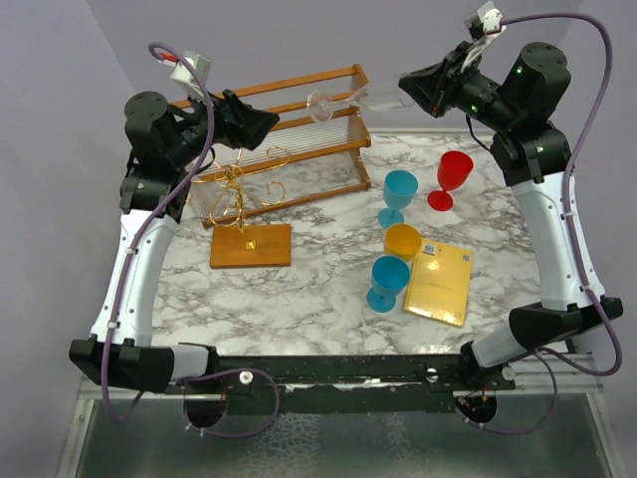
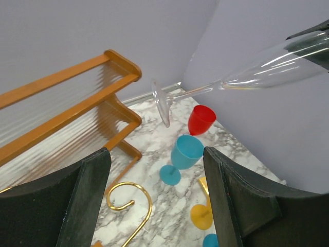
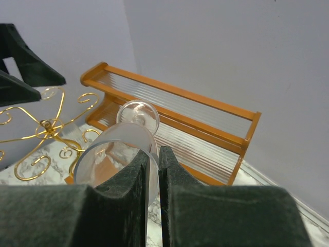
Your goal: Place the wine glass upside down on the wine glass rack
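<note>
The clear wine glass [image 1: 348, 100] hangs sideways in the air over the table's far edge, its foot [image 2: 163, 103] pointing left. My right gripper [image 1: 406, 90] is shut on the rim of its bowl [image 3: 115, 149], one finger inside and one outside. My left gripper [image 1: 269, 121] stands open and holds nothing, a short way left of the glass's foot and apart from it. The wine glass rack [image 1: 237, 189], gold curled wire on an orange-brown wooden base [image 1: 251, 245], stands below the left gripper. One gold curl [image 2: 128, 203] shows between the left fingers [image 2: 92, 190].
A two-tier wooden slatted shelf [image 1: 299, 129] stands behind the rack at the back. To the right stand two blue goblets [image 1: 400, 194] [image 1: 388, 281], a red goblet [image 1: 453, 177] and a yellow goblet [image 1: 403, 241], next to a flat yellow packet [image 1: 440, 282].
</note>
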You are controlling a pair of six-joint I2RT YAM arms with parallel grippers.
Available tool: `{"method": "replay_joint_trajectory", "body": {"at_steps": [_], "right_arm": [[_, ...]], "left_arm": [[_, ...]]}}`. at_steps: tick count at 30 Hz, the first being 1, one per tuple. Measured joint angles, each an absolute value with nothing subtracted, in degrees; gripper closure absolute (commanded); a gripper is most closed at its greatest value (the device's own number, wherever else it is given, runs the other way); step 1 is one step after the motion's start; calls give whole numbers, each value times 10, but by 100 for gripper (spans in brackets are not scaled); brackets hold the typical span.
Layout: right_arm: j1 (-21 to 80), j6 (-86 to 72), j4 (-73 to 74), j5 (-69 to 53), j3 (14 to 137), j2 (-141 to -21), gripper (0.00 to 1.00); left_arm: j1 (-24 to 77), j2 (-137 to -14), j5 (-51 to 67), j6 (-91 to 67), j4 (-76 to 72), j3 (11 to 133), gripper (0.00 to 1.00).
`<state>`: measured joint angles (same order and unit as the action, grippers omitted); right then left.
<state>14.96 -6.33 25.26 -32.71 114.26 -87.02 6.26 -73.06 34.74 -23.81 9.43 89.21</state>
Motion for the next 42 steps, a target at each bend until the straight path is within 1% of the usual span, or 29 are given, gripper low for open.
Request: {"method": "replay_joint_trajectory", "body": {"at_steps": [8, 10, 16, 21, 31, 38, 42], "right_arm": [[150, -99, 226, -357, 1137, -870, 99], [150, -107, 220, -364, 1132, -870, 99], [150, -126, 203, -380, 1103, -864, 99], [150, -133, 194, -380, 1081, -854, 99], [150, -133, 181, -381, 1065, -835, 99], [150, -133, 179, -380, 1065, -835, 99], [150, -133, 177, -380, 1063, -835, 99]], "left_arm": [[114, -790, 356, -295, 64, 907, 28], [126, -806, 356, -306, 61, 912, 31], [148, -830, 355, -326, 59, 913, 45], [151, -831, 354, -332, 51, 912, 53], [153, -832, 351, -340, 33, 894, 53], [155, -832, 349, -351, 26, 886, 73], [155, -832, 349, -358, 20, 886, 80]]}}
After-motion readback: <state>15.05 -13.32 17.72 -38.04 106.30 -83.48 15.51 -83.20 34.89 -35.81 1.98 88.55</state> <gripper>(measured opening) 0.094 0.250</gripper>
